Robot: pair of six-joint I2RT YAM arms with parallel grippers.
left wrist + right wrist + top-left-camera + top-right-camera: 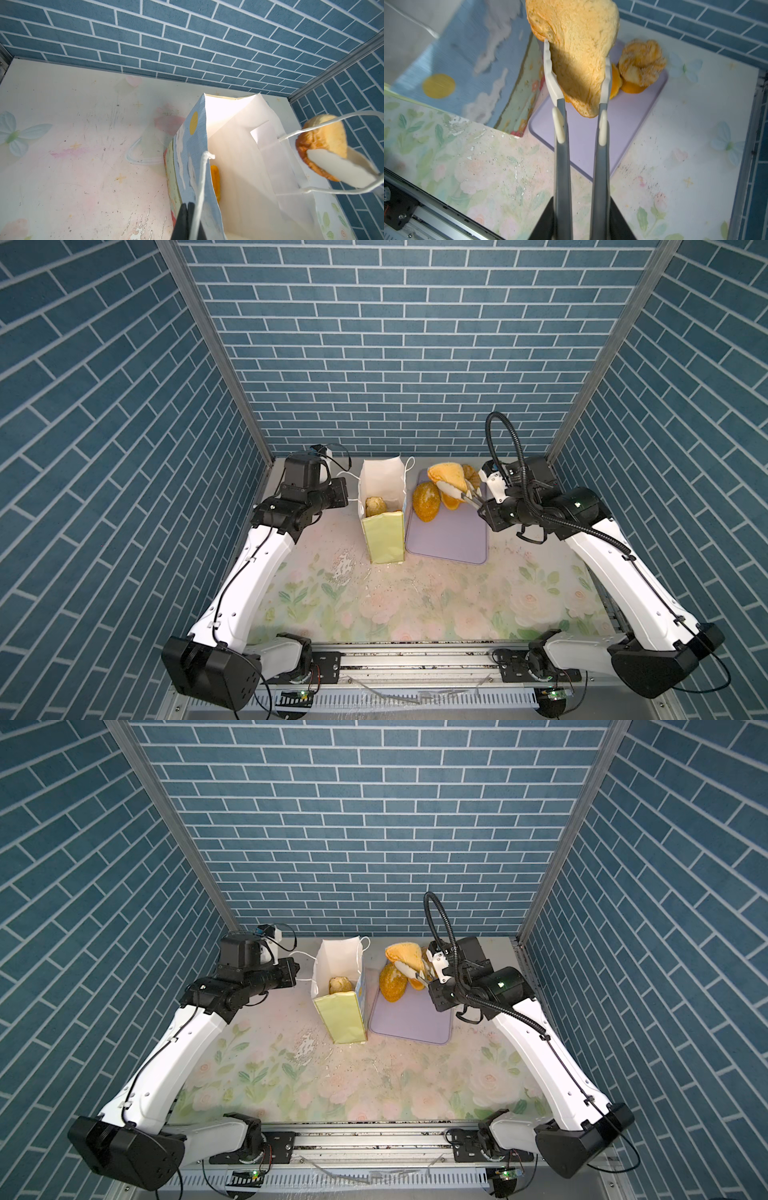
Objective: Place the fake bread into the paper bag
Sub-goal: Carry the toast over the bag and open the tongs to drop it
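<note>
Right wrist: turnover ahead of gripper

paper bag: upright, top open, white inside, yellow-green side panel.
bun: brown, lying inside the bag at the bottom.
turnover: pale golden, triangular, held in the air between tongs.
seeded loaf: oval, lying near the bag.

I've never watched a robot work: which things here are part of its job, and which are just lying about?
Job: paper bag, turnover gripped in tongs, seeded loaf, twisted bun, bun inside the bag.
Just there: lavender tray, flowered tabletop, brick walls.
</note>
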